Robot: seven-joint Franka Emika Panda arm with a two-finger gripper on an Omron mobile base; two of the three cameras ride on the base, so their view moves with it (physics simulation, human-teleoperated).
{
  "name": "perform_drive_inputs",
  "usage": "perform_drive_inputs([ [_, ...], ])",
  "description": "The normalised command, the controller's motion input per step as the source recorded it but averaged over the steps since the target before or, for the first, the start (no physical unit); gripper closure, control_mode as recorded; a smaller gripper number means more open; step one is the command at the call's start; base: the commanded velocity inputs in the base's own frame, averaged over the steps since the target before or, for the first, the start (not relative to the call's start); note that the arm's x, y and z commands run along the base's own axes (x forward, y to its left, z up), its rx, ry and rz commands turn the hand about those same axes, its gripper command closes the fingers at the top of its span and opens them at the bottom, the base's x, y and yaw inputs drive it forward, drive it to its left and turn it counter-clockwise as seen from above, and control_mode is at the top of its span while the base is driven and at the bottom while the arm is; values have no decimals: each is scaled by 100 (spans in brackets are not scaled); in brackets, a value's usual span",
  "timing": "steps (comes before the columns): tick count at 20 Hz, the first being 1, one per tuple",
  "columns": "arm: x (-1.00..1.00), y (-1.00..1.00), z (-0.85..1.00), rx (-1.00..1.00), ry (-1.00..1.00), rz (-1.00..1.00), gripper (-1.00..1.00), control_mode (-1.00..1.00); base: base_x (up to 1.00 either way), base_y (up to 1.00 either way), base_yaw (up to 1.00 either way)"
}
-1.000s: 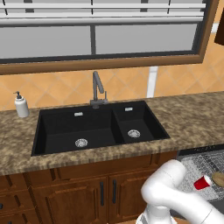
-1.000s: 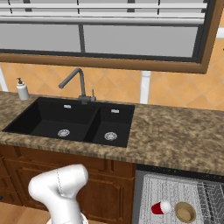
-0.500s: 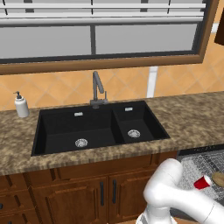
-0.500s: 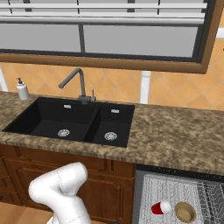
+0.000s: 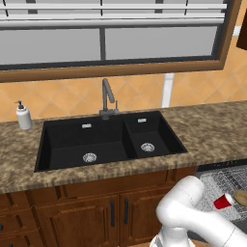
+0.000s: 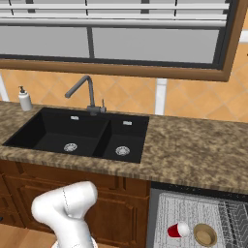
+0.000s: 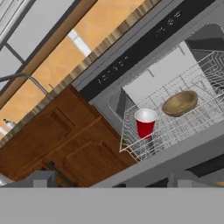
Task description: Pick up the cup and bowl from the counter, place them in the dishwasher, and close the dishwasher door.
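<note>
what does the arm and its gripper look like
The arm is glossy white, built of rounded tubular links with a bulbous elbow. No cables show on it. The gripper shows as two small blocky grey finger tips.

A black double sink (image 5: pixel 108 140) has a round drain (image 5: pixel 89 157) in its wide left basin and another (image 5: pixel 147 147) in the smaller right one. A grey faucet (image 5: pixel 108 99) rises behind the divider. A white soap bottle (image 5: pixel 22 116) stands left of the sink, near the orange tiled wall (image 6: pixel 121 99). Above runs a wood-framed window (image 6: pixel 145 46). Brown wooden cabinets (image 5: pixel 91 212) sit below.
</note>
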Motion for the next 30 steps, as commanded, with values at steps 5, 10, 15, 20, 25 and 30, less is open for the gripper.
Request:
perform_drive_inputs([
  [5,0,68,-44,11,-22,3,-100,-100,0,0,0],
  [10,25,60,-25,11,-28,0,-100,-100,0,0,0],
  [15,16,40,-19,1,-14,0,-100,-100,0,0,0],
  [20,29,25,0,0,-7,-1,-100,-100,0,0,0],
  [25,52,0,0,1,0,-10,-100,-100,0,0,0],
  [30,18,8,-9,0,0,-5,-100,-100,0,0,0],
])
